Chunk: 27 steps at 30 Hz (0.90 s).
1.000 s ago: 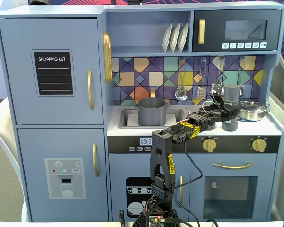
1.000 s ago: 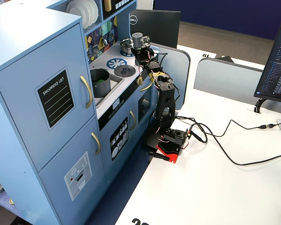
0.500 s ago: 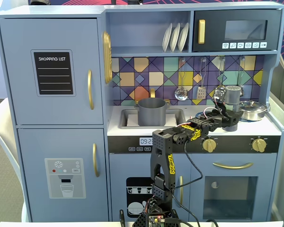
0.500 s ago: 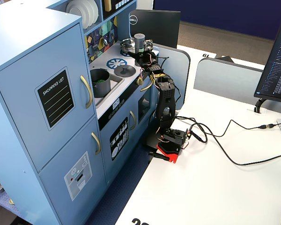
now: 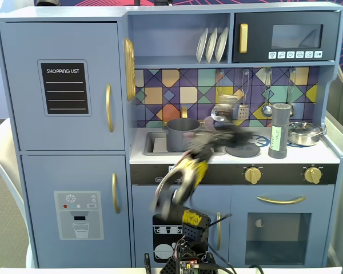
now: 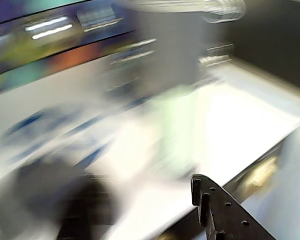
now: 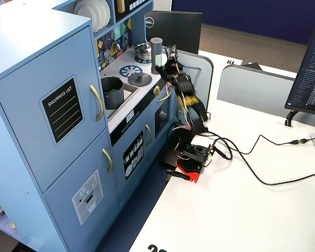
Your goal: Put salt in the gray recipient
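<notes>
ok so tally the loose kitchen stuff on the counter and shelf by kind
Going by a fixed view:
salt shaker: 1
gray pot, in the sink: 1
flat gray lid, on the stovetop: 1
steel pan: 1
white plates, on the shelf: 3
Total: 7
The utensils hanging on the backsplash are partly blurred over by the moving arm, so they are left out.

We see bright, even indoor light in both fixed views, with soft shadows. The black robot arm (image 5: 186,171) is smeared by motion blur. The wrist view is almost completely blurred.
</notes>
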Each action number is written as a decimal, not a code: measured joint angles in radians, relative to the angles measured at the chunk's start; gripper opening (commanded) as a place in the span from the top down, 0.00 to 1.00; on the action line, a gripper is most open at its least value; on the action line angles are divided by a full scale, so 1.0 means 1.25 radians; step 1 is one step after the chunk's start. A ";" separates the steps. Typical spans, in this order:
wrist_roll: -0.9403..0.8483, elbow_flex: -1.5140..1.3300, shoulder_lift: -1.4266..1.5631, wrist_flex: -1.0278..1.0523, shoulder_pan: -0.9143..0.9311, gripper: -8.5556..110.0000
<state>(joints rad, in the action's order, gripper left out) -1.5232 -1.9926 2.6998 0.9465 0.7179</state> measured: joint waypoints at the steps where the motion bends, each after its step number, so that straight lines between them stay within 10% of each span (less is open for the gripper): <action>1: -0.016 -0.004 0.074 0.106 -0.052 0.93; 7: -0.218 -0.185 0.285 0.523 -0.404 0.93; 17: -0.081 -0.787 0.404 0.212 -0.536 0.93; 27: -0.002 -0.906 0.418 0.286 -0.592 0.91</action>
<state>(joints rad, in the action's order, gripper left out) -1.5263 -3.1247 3.2229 1.3039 -0.0215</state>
